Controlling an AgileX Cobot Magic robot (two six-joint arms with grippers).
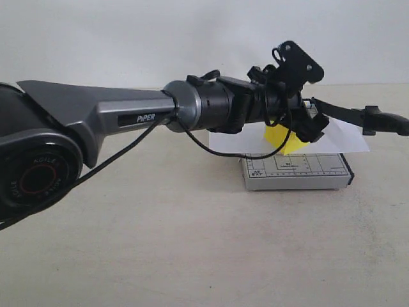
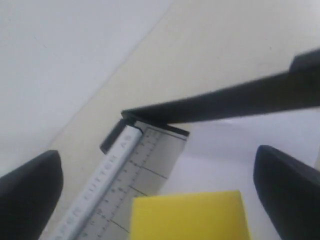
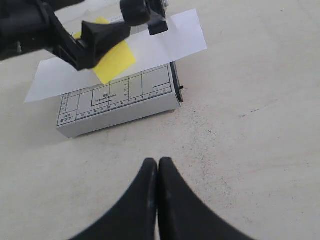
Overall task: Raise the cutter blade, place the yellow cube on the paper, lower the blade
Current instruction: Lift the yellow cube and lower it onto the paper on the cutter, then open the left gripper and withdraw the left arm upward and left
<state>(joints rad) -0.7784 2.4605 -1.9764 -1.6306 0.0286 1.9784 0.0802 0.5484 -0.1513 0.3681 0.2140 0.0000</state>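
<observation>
The yellow cube [image 1: 282, 138] [image 2: 187, 215] [image 3: 116, 62] sits on the white paper [image 1: 345, 139] [image 2: 220, 150] [image 3: 165, 40], which lies across the grey gridded trimmer base [image 1: 297, 173] [image 2: 145, 165] [image 3: 115, 107]. The cutter blade [image 1: 358, 115] [image 2: 225, 102] is raised, and its thick handle [image 1: 386, 120] points right. My left gripper [image 1: 299, 133] [image 2: 157, 152] hovers over the cube, open. Its fingers [image 2: 30, 192] stand wide on both sides and touch nothing. My right gripper [image 3: 158, 162] is shut and empty, held well above the table.
The left arm [image 1: 128, 112] reaches across from the left above the beige table [image 1: 192, 243]. A black cable [image 1: 217, 150] hangs under its wrist. A pale wall [image 1: 160, 38] stands behind the table.
</observation>
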